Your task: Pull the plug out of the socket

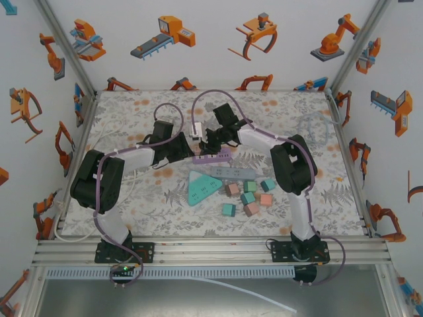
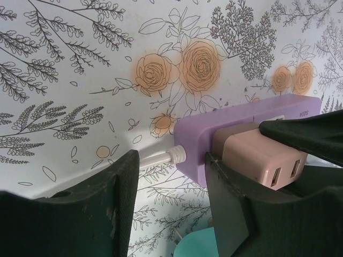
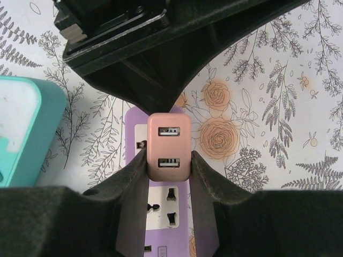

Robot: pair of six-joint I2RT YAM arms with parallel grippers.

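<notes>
mid-table [image 1: 132, 205], on the floral surface: purple strip [image 1: 213, 158] with pink plug [image 3: 169, 144] still seated in it. pinched on both flanks by the right gripper [image 3: 169, 163], jaws narrow and tight against the plug's sides. poised at the strip's cord [image 2: 155, 158] end, the left gripper [image 2: 171, 158], jaws part-way apart, straddling the cord without clamping anything. impossible to tell whether its finger [image 2: 230, 203] nearest the plug bears down on the strip.

judged at roughly the halfway mark: reach and grasp done, pull not yet made. no gap seen between plug and strip face, with the prongs hidden inside. left to do, by the look of it: bracing the strip, then drawing the plug straight out and clear.

no brand readable on the plug, just two usb ports [image 3: 169, 131] on its outer face. small grey print on the strip's top near its far end, too small to read from the left wrist view. a tiny mark near that same end in the right wrist view, equally unreadable. cartoon robot stickers [image 1: 165, 33] on the walls, no lettering made out.
</notes>
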